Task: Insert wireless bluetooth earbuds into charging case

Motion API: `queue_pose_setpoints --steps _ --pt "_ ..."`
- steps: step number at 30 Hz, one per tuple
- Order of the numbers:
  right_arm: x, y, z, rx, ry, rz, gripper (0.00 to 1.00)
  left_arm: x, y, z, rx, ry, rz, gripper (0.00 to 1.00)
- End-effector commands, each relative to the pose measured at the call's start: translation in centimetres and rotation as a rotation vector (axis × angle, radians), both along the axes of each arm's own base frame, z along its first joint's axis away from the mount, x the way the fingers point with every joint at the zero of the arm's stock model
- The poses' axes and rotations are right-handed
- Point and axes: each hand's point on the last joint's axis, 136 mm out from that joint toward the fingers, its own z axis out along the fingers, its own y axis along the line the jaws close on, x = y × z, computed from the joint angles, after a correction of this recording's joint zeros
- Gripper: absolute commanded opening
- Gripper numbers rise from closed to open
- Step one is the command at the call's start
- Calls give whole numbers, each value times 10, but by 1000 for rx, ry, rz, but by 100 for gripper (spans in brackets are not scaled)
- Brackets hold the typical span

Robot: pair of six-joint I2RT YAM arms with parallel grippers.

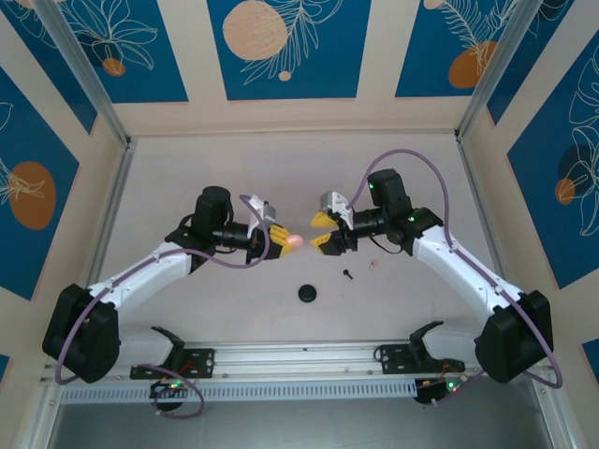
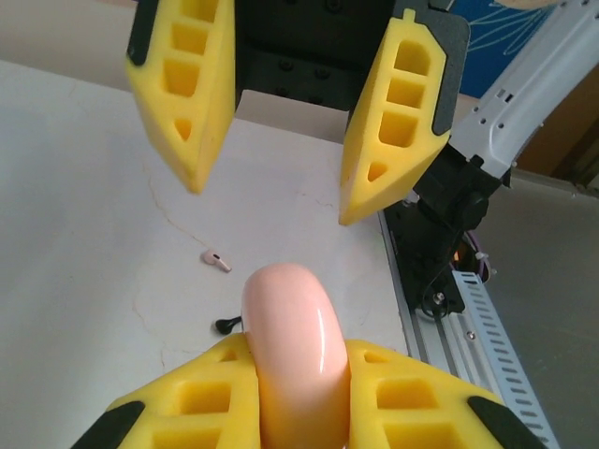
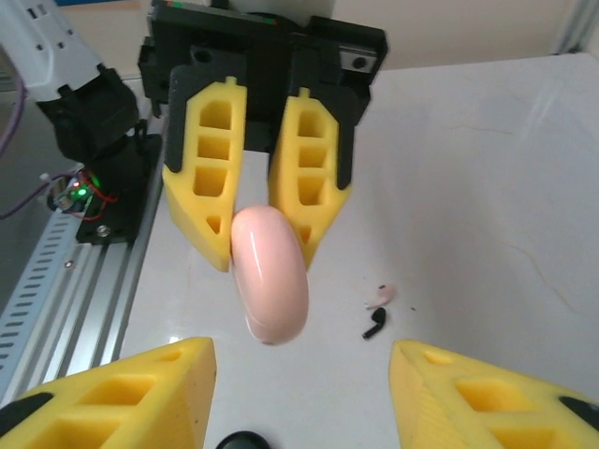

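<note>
Your left claw grips the pink charging case by its rounded rim at the top view's centre, and the right claw gapes just right of it. A nudge there could twist the case loose, dropping it toward the black earbud lying lower right on the surface.

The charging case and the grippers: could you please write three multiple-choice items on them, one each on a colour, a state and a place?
1. The charging case is: A pale pink; B blue; C black.
2. The right gripper is: A shut on the case; B open and empty; C shut on nothing.
3. The case sits: A between the left gripper's fingers; B in the right gripper; C loose, held by nothing.
Answers: 1 A, its glossy shell is pink in both wrist views; 2 B, its fingers stand apart with nothing between; 3 A, the yellow fingers clamp it edge-on.
</note>
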Motion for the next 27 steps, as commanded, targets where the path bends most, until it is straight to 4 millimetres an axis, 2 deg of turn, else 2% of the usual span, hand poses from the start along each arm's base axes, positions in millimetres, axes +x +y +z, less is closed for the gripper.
queue_pose_setpoints --steps 1,12,17,23,25,27 --pt "-19 8 1 -3 8 112 50 -6 1 19 -39 -83 -52 9" --pt "-20 27 -2 -10 1 188 43 -9 2 21 -45 -85 -55 8" --pt "-18 31 -4 -9 6 199 36 -10 2 23 -49 -90 -56 7" --pt "-18 32 -1 2 -10 210 21 -10 3 23 -47 -93 -51 7" --pt "-18 32 0 5 -18 210 16 -9 3 23 -43 -94 -43 13" --pt "-18 30 1 17 -26 205 14 -7 4 22 -38 -99 -30 29"
